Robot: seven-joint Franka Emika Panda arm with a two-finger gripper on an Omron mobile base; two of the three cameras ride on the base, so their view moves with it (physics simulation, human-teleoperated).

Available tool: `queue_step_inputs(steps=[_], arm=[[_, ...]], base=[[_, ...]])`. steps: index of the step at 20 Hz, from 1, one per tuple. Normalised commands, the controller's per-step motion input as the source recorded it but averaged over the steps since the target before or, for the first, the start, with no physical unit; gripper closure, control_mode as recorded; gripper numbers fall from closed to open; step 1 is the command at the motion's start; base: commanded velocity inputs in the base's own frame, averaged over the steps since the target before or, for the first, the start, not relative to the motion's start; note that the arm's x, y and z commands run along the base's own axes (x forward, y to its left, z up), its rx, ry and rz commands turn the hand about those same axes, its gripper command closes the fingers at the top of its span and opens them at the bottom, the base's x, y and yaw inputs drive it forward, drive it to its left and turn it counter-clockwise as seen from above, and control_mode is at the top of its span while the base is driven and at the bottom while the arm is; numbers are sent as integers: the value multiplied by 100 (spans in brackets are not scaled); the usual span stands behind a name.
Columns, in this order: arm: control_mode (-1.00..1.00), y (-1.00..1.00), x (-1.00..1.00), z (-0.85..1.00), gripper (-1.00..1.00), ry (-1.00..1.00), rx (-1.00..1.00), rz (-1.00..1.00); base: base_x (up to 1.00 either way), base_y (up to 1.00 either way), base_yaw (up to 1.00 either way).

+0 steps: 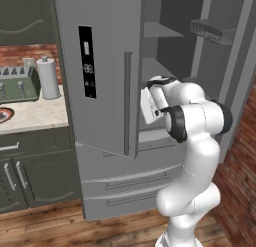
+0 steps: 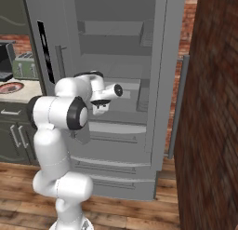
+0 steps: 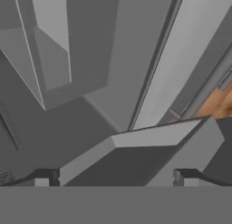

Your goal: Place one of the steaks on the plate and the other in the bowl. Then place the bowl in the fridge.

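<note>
The fridge (image 1: 107,116) stands tall and grey with its right door swung open, bare shelves showing inside at about 12 o'clock in the right base view, and its left door open too, carrying a black display strip (image 1: 87,61) and a long vertical handle (image 1: 127,103); three drawers sit below at about 6 o'clock of the doors. The white arm reaches into the open compartment, and the gripper (image 3: 115,175) is released, its two dark fingertips (image 3: 45,175) spread wide apart with nothing between them, facing grey fridge walls and a shelf edge, none of which they touch as far as the hand view tells. At 9 o'clock of the fridge in the left base view, a pale counter (image 1: 35,116) over dark green cabinets holds a paper towel roll (image 1: 48,78) and a green toaster (image 1: 17,83). The plate (image 1: 4,114), red-rimmed, lies on the counter at the far left edge; what rests on it cannot be told.
</note>
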Motion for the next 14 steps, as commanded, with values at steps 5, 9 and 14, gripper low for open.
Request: queue_step_inputs(steps=[5,9,14], arm=[[-100,32,-1,-11,-100,0,1,7],[-100,21,-3,0,-100,0,4,6],[-100,33,-45,0,-100,0,6,11]], base=[[0,0,0],[0,0,0],[0,0,0]])
